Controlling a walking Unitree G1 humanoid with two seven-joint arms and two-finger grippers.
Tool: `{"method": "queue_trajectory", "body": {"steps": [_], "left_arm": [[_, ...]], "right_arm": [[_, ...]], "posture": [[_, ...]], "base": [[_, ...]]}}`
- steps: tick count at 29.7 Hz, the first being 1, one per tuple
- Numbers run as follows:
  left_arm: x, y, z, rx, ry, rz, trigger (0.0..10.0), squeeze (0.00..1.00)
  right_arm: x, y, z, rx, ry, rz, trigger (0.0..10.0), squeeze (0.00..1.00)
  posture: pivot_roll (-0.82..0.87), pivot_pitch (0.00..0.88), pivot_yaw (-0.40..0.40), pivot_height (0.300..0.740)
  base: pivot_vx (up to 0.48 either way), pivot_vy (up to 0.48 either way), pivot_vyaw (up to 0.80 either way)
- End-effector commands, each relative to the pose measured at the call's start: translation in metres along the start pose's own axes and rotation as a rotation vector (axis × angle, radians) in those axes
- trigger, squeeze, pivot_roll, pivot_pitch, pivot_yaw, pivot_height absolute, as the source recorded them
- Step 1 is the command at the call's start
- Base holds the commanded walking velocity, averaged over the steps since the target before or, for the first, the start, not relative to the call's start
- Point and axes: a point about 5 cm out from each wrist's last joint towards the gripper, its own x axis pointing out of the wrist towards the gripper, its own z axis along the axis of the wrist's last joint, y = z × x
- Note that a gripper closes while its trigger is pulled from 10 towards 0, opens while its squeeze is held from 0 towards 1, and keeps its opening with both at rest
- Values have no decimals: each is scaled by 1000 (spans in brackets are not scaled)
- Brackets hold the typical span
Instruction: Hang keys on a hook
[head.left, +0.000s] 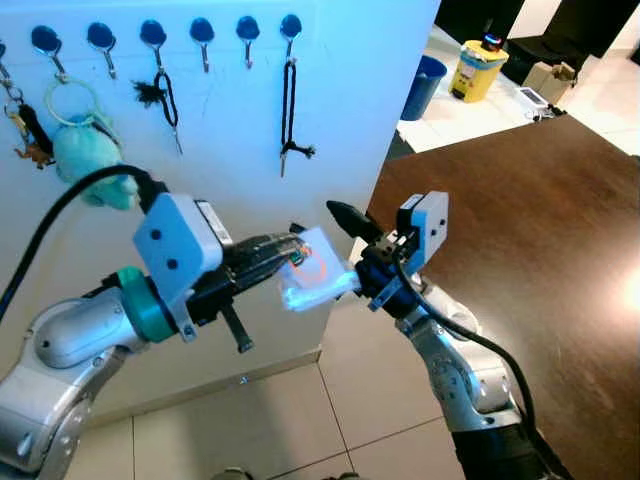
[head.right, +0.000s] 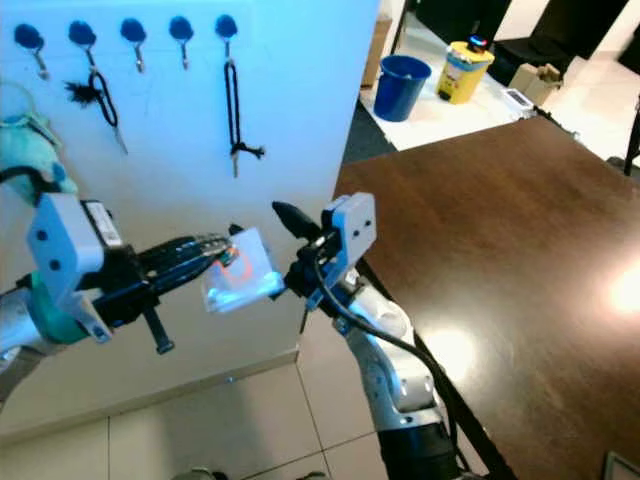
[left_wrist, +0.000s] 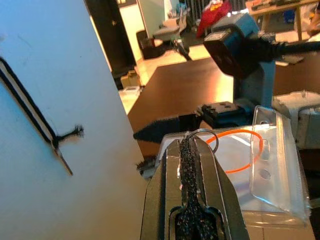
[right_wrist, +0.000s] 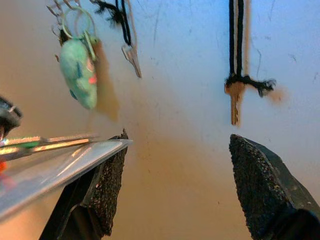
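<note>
Six blue-knobbed hooks (head.left: 150, 36) run along the white wall (head.left: 360, 110) in the left eye view. From the left: a teal plush keyring (head.left: 82, 150) on a pale ring, a dark fuzzy tag with a key (head.left: 160, 97), two bare hooks (head.left: 225, 34), then a black lanyard (head.left: 288, 105) with its key at the bottom.

Left gripper (head.left: 285, 252): fingers closed on the metal split ring of a clear plastic key pouch (head.left: 315, 270), which hangs in mid-air below the hook row, between the two arms. Judged held out level so the other arm can reach it.

Right gripper (head.left: 345, 225): fingers spread wide, one tip touching or just under the pouch's far edge, the other well apart; nothing clamped. Judged placed to take or steady the pouch.

Dark wooden bench (head.left: 520, 220), right; blue bin (head.left: 424, 88) and yellow container (head.left: 474, 70) on the floor beyond.

Left wrist view adds the metal split ring (left_wrist: 204, 136) and orange loop (left_wrist: 240, 150) at the pouch's top, the part a hook must pass through. Right wrist view adds the brass key (right_wrist: 234, 102) on the lanyard and the pouch seen edge-on.
</note>
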Motion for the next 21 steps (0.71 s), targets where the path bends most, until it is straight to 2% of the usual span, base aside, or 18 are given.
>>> {"method": "queue_trajectory", "body": {"steps": [1, 2, 10, 12, 15, 21], "left_arm": [[0, 0, 3, -16, -4, -3, 10000, 0], [0, 0, 3, -16, -4, -3, 10000, 0], [-6, 6, 16, -59, -62, -19, 10000, 0], [-12, 3, 19, -68, -71, -79, 10000, 0], [-25, -7, 19, -76, -28, -229, 10000, 0], [-33, -13, 18, -79, 10, -295, 10000, 0]], "right_arm": [[-2, 1, 2, -2, -6, 14, 10000, 0], [-2, 1, 2, -2, -6, 14, 10000, 0], [-2, 1, 4, -25, -10, 17, 10000, 0], [-3, 1, 5, -26, -8, 19, 10000, 0], [-4, 1, 6, -25, -4, 19, 10000, 0], [-5, 0, 6, -27, -2, 18, 10000, 0]], "posture": [[64, 0, 22, 740], [64, 0, 22, 740], [67, 0, 24, 740], [69, 0, 23, 740], [72, 0, 24, 740], [72, 1, 23, 740]], "base": [[0, 0, 0], [0, 0, 0], [0, 0, 800], [0, 0, 800], [0, 0, 800], [0, 0, 800]]}}
